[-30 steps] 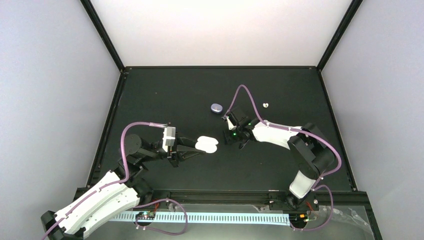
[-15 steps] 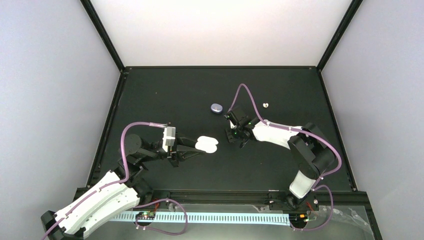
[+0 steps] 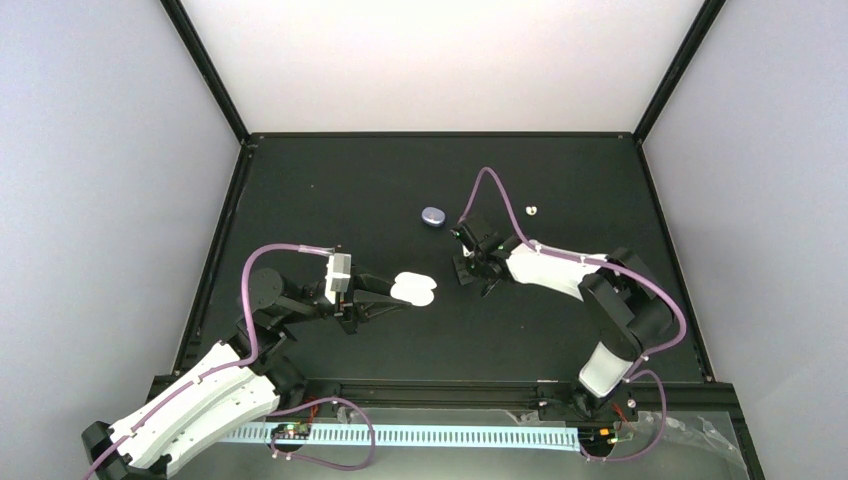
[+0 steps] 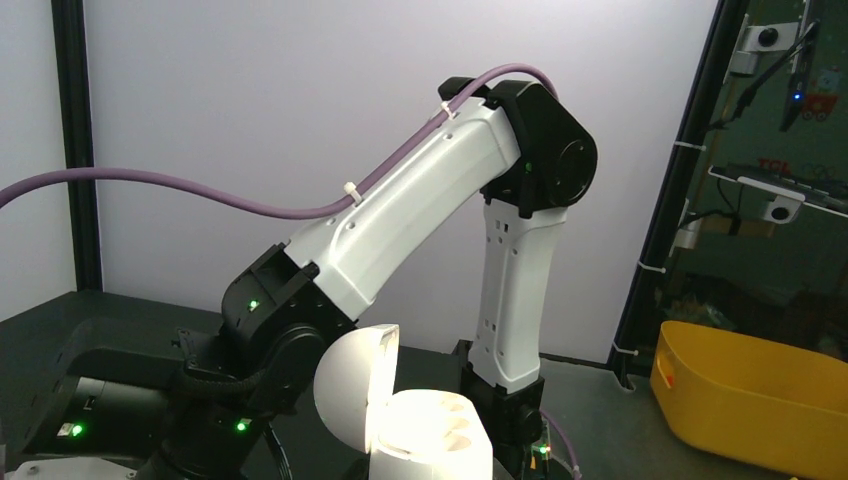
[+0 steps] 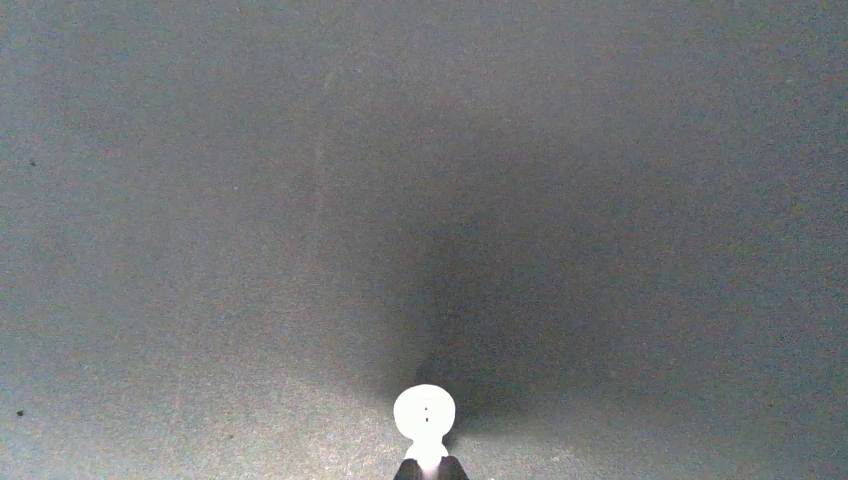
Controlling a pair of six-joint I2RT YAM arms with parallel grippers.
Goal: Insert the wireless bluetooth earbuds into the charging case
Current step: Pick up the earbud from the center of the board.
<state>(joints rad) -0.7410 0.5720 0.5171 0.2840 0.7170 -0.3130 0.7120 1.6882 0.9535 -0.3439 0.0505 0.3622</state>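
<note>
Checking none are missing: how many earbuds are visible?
2: one white earbud pinched by the right gripper, a second earbud on the table beyond it. Others may be hidden.

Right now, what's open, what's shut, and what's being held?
White case: open, lid up, gripped by the shut left tool.
Purple case: shut, lying on the table.
White earbud: pinched in the shut right tool.
Second earbud: loose on the table, nothing touching it.
</note>
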